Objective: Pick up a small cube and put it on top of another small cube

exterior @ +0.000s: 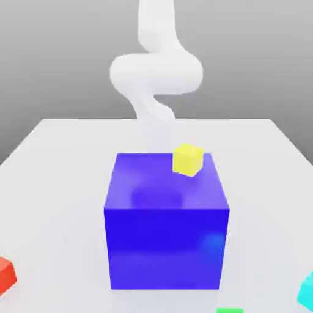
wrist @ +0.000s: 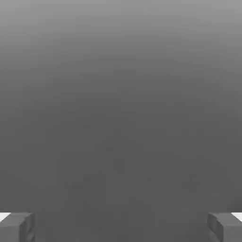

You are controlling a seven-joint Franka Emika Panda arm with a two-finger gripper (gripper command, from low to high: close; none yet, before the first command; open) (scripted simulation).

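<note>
The small red cube [exterior: 5, 274] lies on the white table [exterior: 55, 183] at the near corner on the exterior view's left, partly cut off by the picture's edge. In the hand view my gripper [wrist: 121, 228] is open: its two grey fingertips [wrist: 17, 227] stand wide apart with nothing between them, in front of a plain grey surface. The white arm [exterior: 156, 73] rises behind the big blue cube [exterior: 165, 220], and its gripper end is out of view above the picture, far from the red cube.
The big blue cube fills the middle of the table. A small yellow cube [exterior: 187, 160] sits tilted at the far right edge of its top. A small cyan cube [exterior: 307, 291] is at the near right. A green piece [exterior: 230, 310] shows at the front edge.
</note>
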